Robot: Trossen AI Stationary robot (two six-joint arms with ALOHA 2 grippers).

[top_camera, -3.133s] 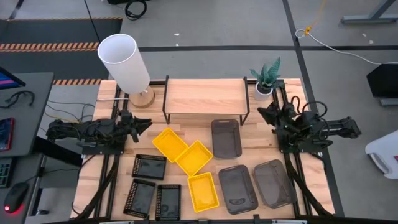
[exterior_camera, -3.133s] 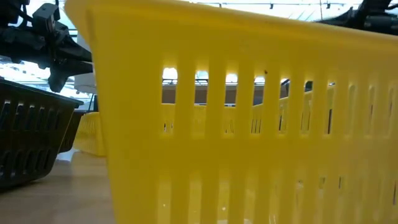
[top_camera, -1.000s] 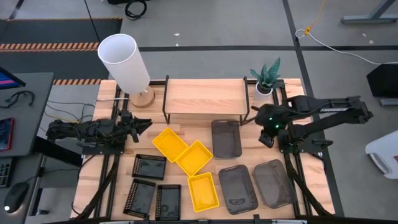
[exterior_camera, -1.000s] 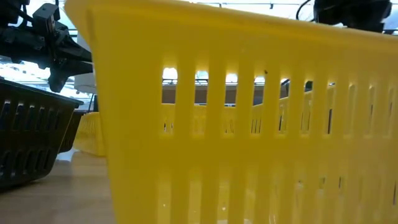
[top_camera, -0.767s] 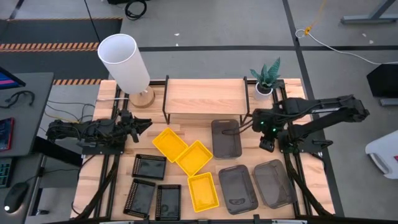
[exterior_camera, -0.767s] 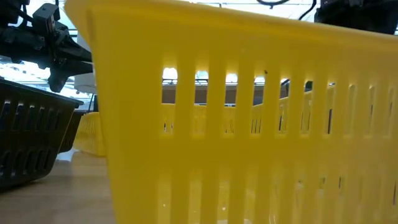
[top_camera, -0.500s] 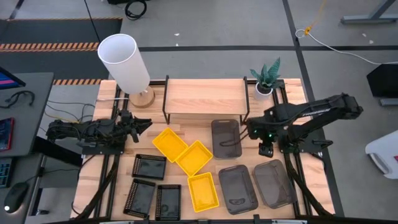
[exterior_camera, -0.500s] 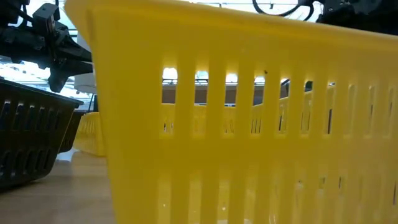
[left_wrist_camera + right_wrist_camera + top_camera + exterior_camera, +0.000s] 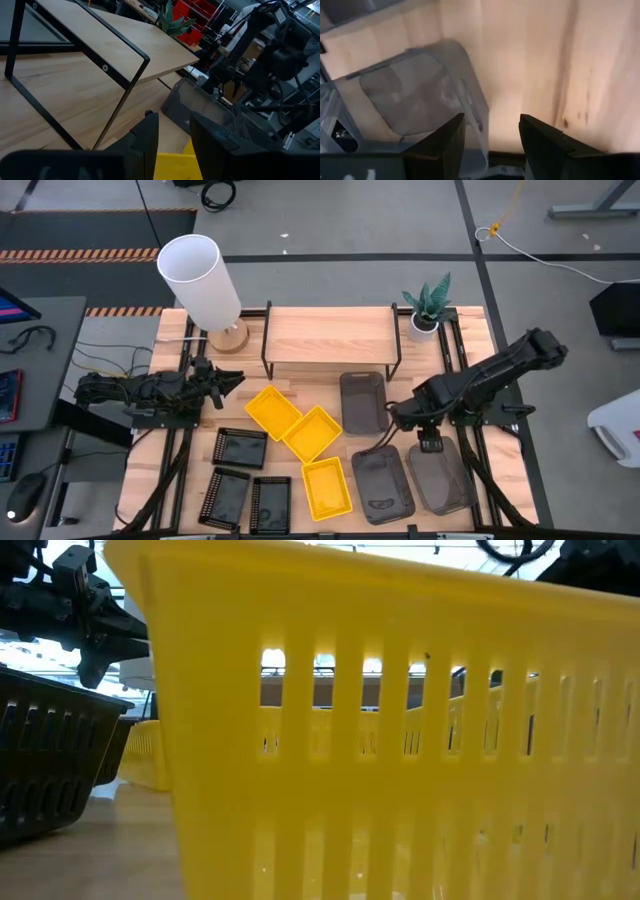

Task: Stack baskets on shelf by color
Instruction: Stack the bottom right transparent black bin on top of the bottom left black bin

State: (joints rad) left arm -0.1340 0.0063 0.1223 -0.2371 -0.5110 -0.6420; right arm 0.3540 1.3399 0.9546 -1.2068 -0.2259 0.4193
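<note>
Three yellow baskets (image 9: pixel 312 433), three grey baskets (image 9: pixel 381 485) and three black baskets (image 9: pixel 241 448) lie flat on the tabletop, on the near side of the shelf (image 9: pixel 330 335). My right gripper (image 9: pixel 395 417) points down, open, over bare wood between the far grey basket (image 9: pixel 364 402) and the two near ones. In its wrist view a grey basket's rounded corner (image 9: pixel 415 95) lies just beside the open fingers (image 9: pixel 490 135). My left gripper (image 9: pixel 228 383) waits at the table's left, open and level, aimed at the shelf's leg (image 9: pixel 120 95).
A white lamp (image 9: pixel 200 280) and a potted plant (image 9: pixel 428 305) flank the shelf at the back. In the low view one yellow basket's slotted wall (image 9: pixel 400 740) fills the picture, with a black basket (image 9: pixel 50 760) at its left.
My right arm has swung from the table's far right, near the plant, toward the near edge. It has sunk and tipped its gripper from slanting to pointing almost straight down over the grey baskets. The baskets lie as before.
</note>
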